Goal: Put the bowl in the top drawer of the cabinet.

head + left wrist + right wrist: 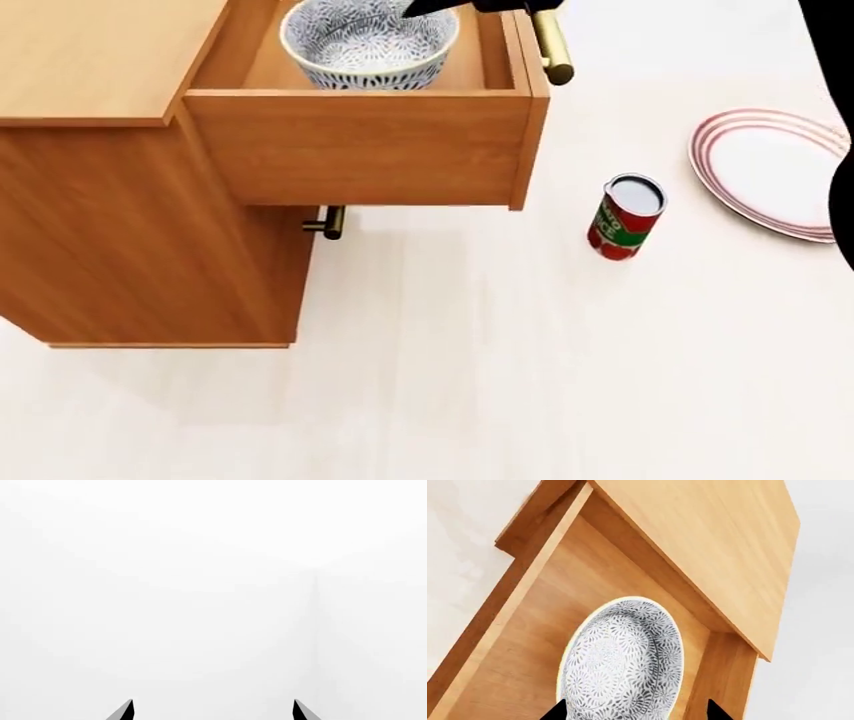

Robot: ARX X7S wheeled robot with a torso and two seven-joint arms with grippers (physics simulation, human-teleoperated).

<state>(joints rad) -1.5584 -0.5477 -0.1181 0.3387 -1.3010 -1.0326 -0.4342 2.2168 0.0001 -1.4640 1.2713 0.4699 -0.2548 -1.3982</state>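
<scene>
While much of the right arm is cut off by the top and right edges of the head view, a dark piece of it shows above the bowl, and the right end effector appears only as two black fingertips at the edge of the right wrist view. They stand apart, one tip over the bowl's rim and the other just outside it over the drawer's side wall, so the end effector looks open, though whether a tip touches the rim I cannot tell. The bowl sits upright inside the top drawer, which is pulled well out of the cabinet; the drawer's far end is cropped in the head view. Its brass handle pokes out at the front, partly covered by the dark arm. Below the open drawer, only a stub of the lower drawer's handle peeks out. The left end effector shows just two black tips, spread wide, nothing between them, facing blank white. Out on the pale surface, a red can stands upright, and a red-ringed plate lies near it, partly hidden by the dark arm at the right edge.
</scene>
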